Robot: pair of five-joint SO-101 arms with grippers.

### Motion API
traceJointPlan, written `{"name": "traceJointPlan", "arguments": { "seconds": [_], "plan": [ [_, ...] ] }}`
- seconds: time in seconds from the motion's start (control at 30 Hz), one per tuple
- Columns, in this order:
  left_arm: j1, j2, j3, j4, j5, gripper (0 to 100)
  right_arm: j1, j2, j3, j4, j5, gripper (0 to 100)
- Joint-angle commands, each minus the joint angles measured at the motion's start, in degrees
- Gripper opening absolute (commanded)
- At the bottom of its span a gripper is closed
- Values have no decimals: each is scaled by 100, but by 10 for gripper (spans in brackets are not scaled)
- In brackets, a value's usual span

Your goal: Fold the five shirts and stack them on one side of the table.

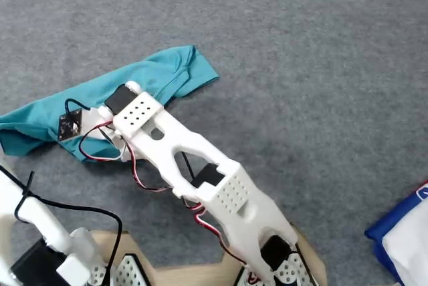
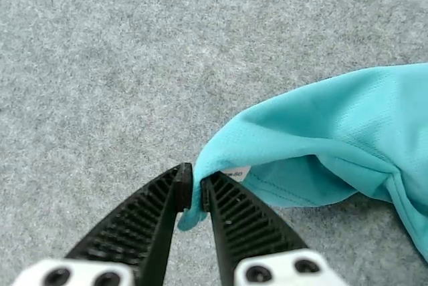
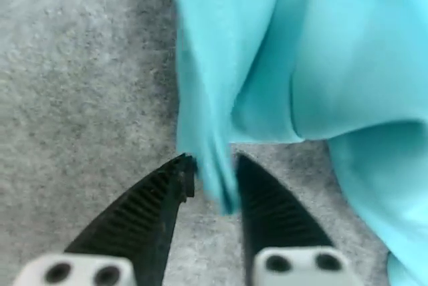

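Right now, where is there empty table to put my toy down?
There is room on the far strip of grey table beyond the teal shirt, and on the wide stretch between the outstretched arm and the blue-and-white bundle. The near left is crowded by the shirt and the other arm.

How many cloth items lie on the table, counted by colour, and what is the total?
teal shirt: 1
blue cloth, cut off at the right edge of the high view: 1
white cloth, next to the blue one: 1
Total: 3
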Motion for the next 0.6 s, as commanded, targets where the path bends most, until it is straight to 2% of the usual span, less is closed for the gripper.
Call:
{"name": "traceJointPlan", "arguments": {
  "seconds": [0.0,0.3,0.57],
  "plan": [
    [-9,-75,-35,-79,-44,20,-40,-31,-347,-35,-70,45],
    [-26,-75,-62,-70,-44,20,101,-75,-620,202,-79,6],
    [9,-84,-53,-79,-35,20,514,-75,-2976,1257,-264,5]
  ]
}}
